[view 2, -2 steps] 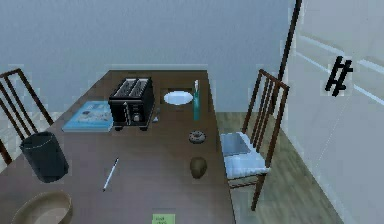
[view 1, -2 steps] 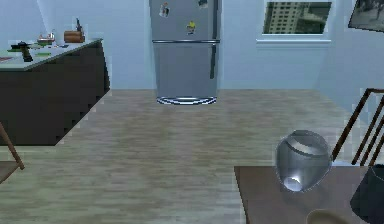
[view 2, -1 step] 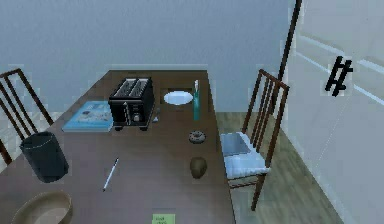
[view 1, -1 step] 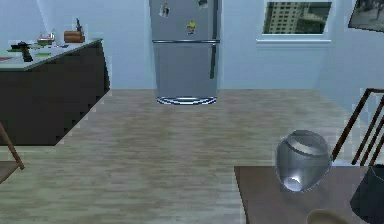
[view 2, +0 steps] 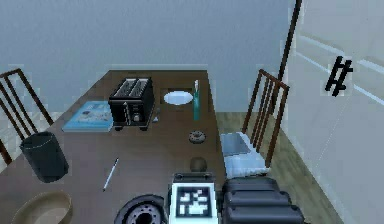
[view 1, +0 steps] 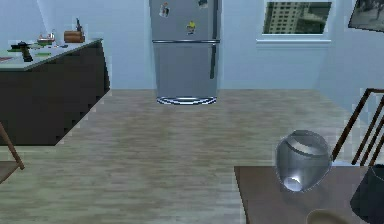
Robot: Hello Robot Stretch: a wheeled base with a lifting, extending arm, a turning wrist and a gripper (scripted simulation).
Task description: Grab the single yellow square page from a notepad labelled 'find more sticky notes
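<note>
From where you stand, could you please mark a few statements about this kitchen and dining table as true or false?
1. The black two-slot toaster stands on the brown wooden table. True.
2. The round white plate lies on the floor. False: it lies on the table, beside the toaster.
3. The tall silver refrigerator stands against the far wall. True.
4. The rounded grey vase sits on top of the refrigerator. False: it stands on a dark tabletop at the forward view's lower right.
</note>
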